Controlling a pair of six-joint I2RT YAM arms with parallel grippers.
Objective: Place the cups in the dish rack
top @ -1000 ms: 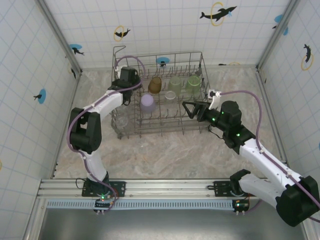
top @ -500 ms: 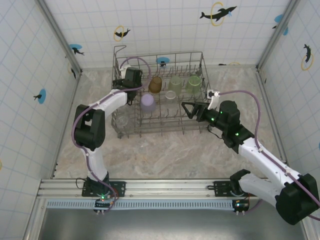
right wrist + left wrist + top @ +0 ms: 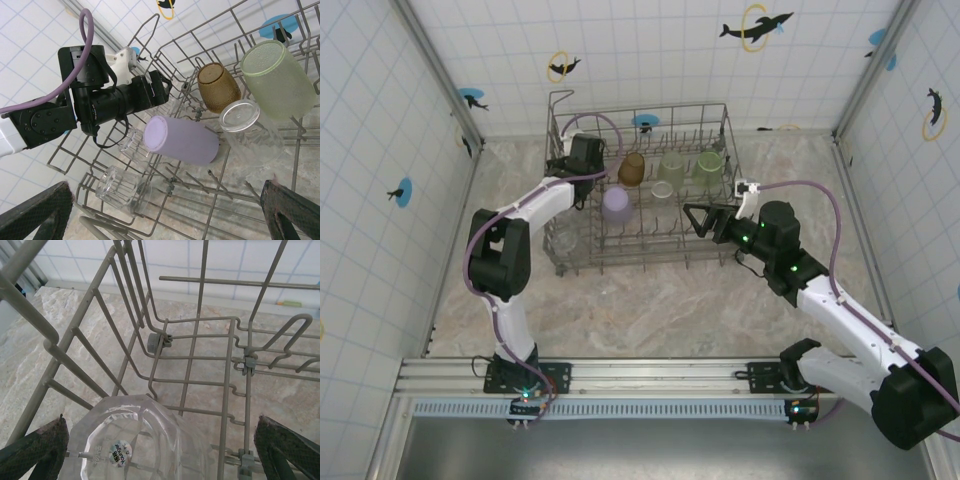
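Note:
The grey wire dish rack [image 3: 640,108] stands mid-table and holds all the cups I can see. They are a lavender cup [image 3: 614,204], an amber one [image 3: 631,168], two pale green ones [image 3: 670,165] [image 3: 708,163] and a clear one [image 3: 661,192]. Another clear cup [image 3: 563,240] is at the rack's front left. My left gripper [image 3: 585,160] hangs open inside the rack's back left part. A clear upturned cup [image 3: 135,440] stands between its spread fingers [image 3: 35,450], untouched. My right gripper [image 3: 692,220] is open and empty over the rack's right side, facing the lavender cup [image 3: 182,140].
Tiled walls [image 3: 420,150] with dolphin stickers close in the marble table on three sides. An aluminium rail [image 3: 640,375] carrying both arm bases runs along the near edge. Upright tines [image 3: 245,155] stick up from the rack floor in front of my right gripper.
My left gripper has shifted slightly right and toward the back over the rack, and its elbow has swung with it. The right arm and the cups have stayed where they were.

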